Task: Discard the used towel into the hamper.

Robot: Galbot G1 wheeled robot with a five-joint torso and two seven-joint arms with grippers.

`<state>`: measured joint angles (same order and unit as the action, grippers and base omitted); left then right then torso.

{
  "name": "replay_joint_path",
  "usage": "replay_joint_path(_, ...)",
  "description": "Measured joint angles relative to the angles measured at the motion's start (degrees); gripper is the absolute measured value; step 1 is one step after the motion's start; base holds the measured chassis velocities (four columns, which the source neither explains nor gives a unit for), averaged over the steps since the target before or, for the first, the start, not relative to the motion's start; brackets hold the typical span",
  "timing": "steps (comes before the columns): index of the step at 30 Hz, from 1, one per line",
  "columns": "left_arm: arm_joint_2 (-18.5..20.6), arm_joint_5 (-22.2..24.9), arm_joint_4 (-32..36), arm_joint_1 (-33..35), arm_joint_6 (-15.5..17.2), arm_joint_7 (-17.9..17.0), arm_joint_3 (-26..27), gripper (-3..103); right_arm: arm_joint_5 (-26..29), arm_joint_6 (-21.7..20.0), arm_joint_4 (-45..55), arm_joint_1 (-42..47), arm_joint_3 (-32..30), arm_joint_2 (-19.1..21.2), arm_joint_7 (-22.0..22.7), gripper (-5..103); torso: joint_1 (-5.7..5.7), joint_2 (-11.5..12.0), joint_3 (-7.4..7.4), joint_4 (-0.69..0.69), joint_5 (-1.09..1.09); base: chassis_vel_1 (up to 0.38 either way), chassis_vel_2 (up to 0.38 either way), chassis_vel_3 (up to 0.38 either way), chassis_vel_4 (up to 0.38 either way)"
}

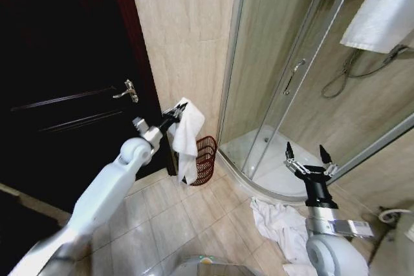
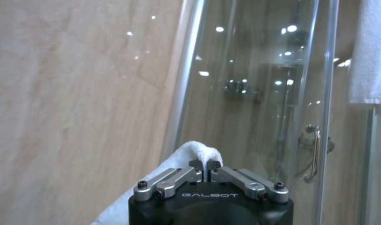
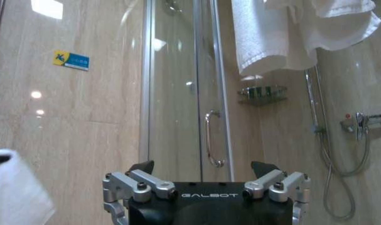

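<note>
My left gripper (image 1: 176,112) is shut on a white towel (image 1: 186,140), which hangs down from it in front of the beige wall. The towel's lower end dangles in front of the left part of the reddish-brown wire hamper (image 1: 206,159), which stands on the floor by the shower's corner. In the left wrist view the closed fingers (image 2: 206,171) pinch a fold of the towel (image 2: 197,152). My right gripper (image 1: 308,157) is open, held up over the floor near the shower base. The right wrist view shows its spread fingers (image 3: 143,180) and the hanging towel (image 3: 15,192) at the edge.
A second white towel (image 1: 281,224) lies crumpled on the tiled floor by my right arm. A dark door (image 1: 65,95) stands at left. The curved glass shower enclosure (image 1: 291,82) fills the right side. Another towel (image 1: 381,11) hangs high at right.
</note>
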<state>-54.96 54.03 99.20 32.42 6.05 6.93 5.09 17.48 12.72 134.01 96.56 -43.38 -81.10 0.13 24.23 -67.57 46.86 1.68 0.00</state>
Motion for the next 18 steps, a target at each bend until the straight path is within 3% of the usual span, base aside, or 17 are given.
replay_joint_path(5, -1.9, 0.7, -5.1, -7.7, -0.2, -0.8, -4.5, 2, 0.1, 0.1, -0.3, 0.0, -0.3, 0.1, 0.0, 100, 0.0, 0.0, 0.0, 0.01, 0.0, 0.0, 0.0, 0.0, 0.0)
replay_joint_path(12, -6.9, -0.7, -18.6, -21.5, -2.7, -1.3, -9.4, 2, 0.4, 0.3, -1.2, -0.1, -0.4, 0.8, 0.0, 100, 0.0, 0.0, 0.0, -0.01, 0.01, 0.0, 0.0, 0.0, 0.0)
replay_joint_path(18, -9.6, -1.9, -26.9, -26.5, -5.1, -0.8, -11.9, 2, 0.4, 0.3, -1.6, -0.3, -0.3, 1.2, 0.0, 100, 0.0, 0.0, 0.0, 0.02, 0.01, 0.0, 0.0, 0.0, 0.0)
